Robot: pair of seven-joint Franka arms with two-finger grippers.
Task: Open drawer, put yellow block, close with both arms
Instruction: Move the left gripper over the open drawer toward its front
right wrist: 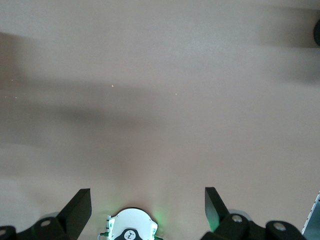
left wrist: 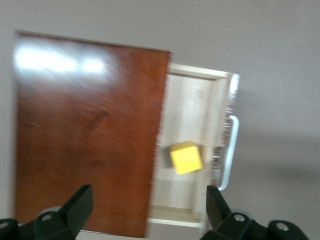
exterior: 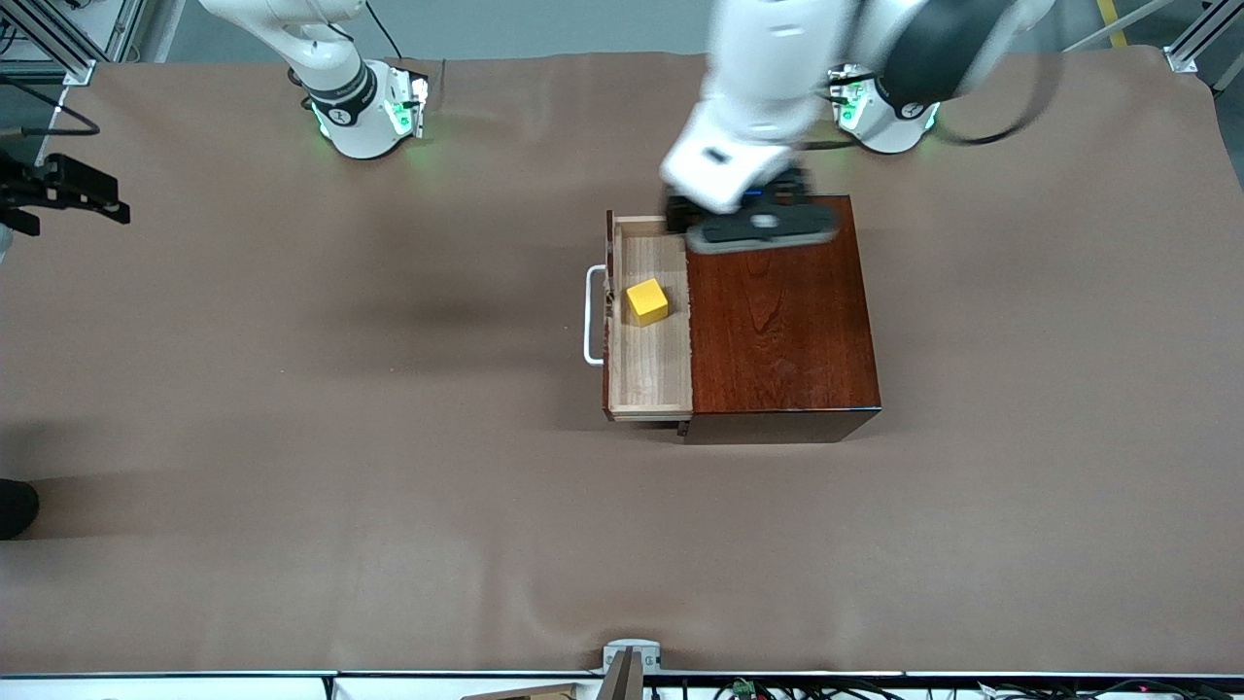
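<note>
The reddish-brown box (exterior: 782, 321) stands mid-table with its drawer (exterior: 649, 374) pulled out toward the right arm's end, white handle (exterior: 589, 316) outermost. The yellow block (exterior: 646, 300) lies in the drawer, free of any gripper. The left arm's hand (exterior: 753, 219) hangs over the box's edge farthest from the front camera, by the drawer's corner. In the left wrist view the left gripper (left wrist: 149, 197) is open and empty above the box (left wrist: 90, 135), drawer (left wrist: 190, 110) and block (left wrist: 186, 157). The right gripper (right wrist: 147, 197) is open and empty over bare table, at the front view's left edge.
The right arm's base (exterior: 364, 107) and the left arm's base (exterior: 884, 112) stand along the table's edge farthest from the front camera. The black right gripper juts in at the right arm's end. The right wrist view shows that arm's own base (right wrist: 131, 225).
</note>
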